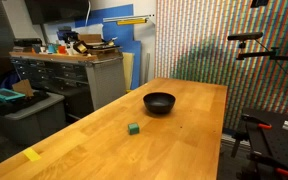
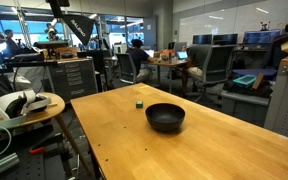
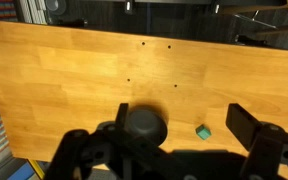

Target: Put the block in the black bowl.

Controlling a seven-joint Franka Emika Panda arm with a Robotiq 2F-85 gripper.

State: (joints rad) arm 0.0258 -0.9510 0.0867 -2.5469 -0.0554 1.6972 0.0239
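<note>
End effector point(image 3: 169, 150) hung high, jaws apart and empty; I saw the block point(image 1: 133, 128) on the worktop point(image 1: 189, 135) near the black bowl point(image 1: 159, 102), so the whole job remained.

gripper point(image 3: 177, 125) | colour: matte black | 2 blocky, flat-faced fingers point(image 3: 244, 124) | rounded linkage bars just behind fingers | housing between fingers dark, blurred | markings: cannot tell

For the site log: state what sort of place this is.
Probably a lab or open-plan office workspace: a wooden worktable, grey metal drawer cabinets with cluttered tops in an exterior view, and people seated at desks with monitors beyond it.
</note>
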